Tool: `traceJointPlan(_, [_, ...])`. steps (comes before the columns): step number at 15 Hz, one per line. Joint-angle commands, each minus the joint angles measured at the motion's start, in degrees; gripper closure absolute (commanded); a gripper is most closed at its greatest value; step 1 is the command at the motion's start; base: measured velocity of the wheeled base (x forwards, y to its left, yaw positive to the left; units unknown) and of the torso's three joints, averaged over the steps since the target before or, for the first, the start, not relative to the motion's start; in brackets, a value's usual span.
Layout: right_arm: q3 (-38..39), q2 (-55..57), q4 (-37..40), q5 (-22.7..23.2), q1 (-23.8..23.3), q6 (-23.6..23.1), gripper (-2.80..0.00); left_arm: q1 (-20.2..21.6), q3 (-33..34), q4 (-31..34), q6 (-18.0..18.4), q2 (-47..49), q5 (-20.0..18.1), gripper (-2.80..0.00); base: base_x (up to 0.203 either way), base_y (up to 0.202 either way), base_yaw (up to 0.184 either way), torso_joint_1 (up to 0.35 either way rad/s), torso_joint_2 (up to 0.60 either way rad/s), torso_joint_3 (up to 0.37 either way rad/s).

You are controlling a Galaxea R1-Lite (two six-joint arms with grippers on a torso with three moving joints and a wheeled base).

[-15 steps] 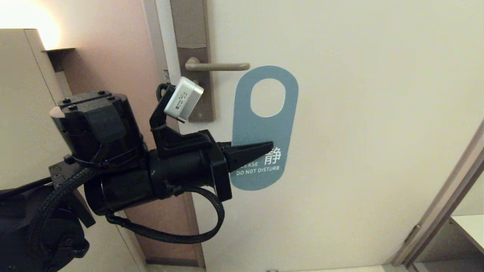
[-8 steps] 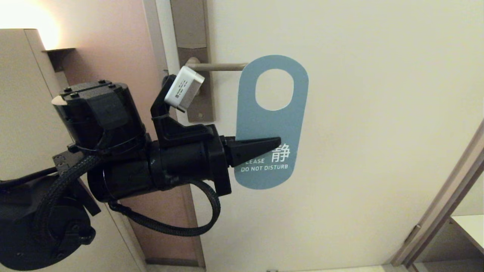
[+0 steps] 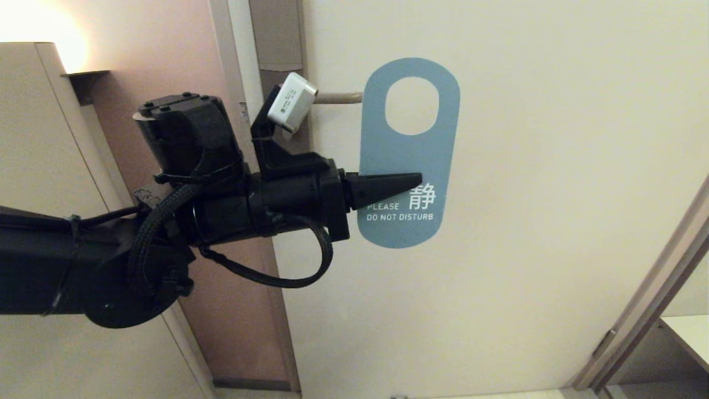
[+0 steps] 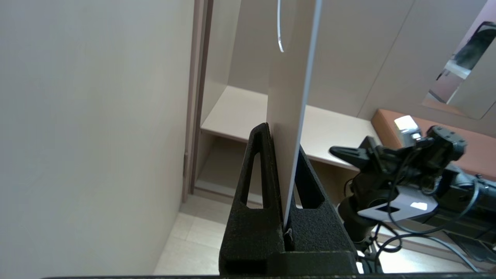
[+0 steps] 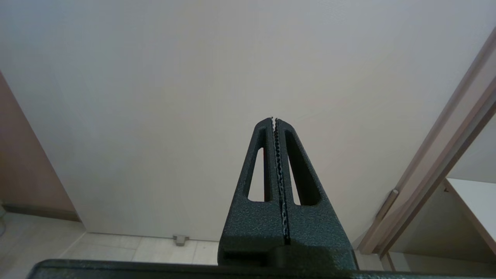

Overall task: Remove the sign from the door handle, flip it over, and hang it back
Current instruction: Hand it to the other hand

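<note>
Risen since a second ago, the left jaws stay clamped on the sign, blue face outward; its hole is beyond the door handle tip. Right jaws closed, empty, facing the door.

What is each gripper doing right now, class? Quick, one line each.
Left gripper: shut on the sign, blue side out, beside the door handle.
Right gripper: shut, holding nothing.

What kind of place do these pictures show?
Probably a hotel room entrance. The left gripper holds a blue "DO NOT DISTURB" sign beside the door handle on a tall lock plate; a warm wall lamp glows nearby.
</note>
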Motion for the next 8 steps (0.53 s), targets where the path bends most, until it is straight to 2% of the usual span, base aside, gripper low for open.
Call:
traceJointPlan(1, [0.0, 0.1, 0.0, 0.0, 0.0, -0.1, 0.0, -0.1, -1.0, -0.3, -0.1, 3.2, -0.4, 0.0, 0.0, 0.0, 0.0, 0.0, 0.0, 0.0])
traceJointPlan(3, [0.0, 0.1, 0.0, 0.1, 0.0, 0.0, 0.0, -0.1, -1.9, -1.1, -0.1, 5.8, -1.8, 0.0, 0.0, 0.0, 0.0, 0.0, 0.0, 0.0])
traceJointPlan(6, [0.0, 0.1, 0.0, 0.0, 0.0, -0.1, 0.0, -0.4, -2.9, -6.1, -0.4, 10.0, -2.8, 0.0, 0.0, 0.0, 0.0, 0.0, 0.0, 0.0])
traceJointPlan(8, [0.0, 0.1, 0.0, 0.0, 0.0, 0.0, 0.0, -0.5, -4.5, -6.3, -0.7, 11.1, -3.1, 0.0, 0.0, 0.0, 0.0, 0.0, 0.0, 0.0])
